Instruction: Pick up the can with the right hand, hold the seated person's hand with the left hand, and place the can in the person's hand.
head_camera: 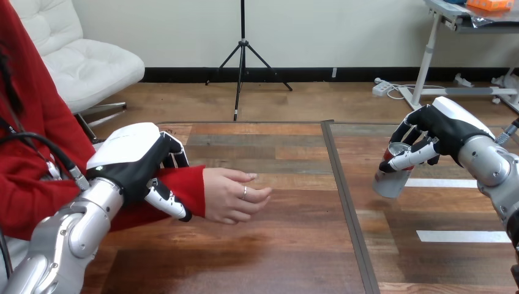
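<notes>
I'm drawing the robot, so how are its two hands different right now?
The left hand curls round the person's wrist; the right hand curls round the can. The left hand is at the left of the table; the right hand is at its right, tilting the can. Both hold something.

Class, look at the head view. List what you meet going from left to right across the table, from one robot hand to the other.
Black-and-white robot left hand → person's hand, fingers loosely curled → dark seam dividing the wooden table → silver metal can → black-and-white robot right hand, curled round the can.
</notes>
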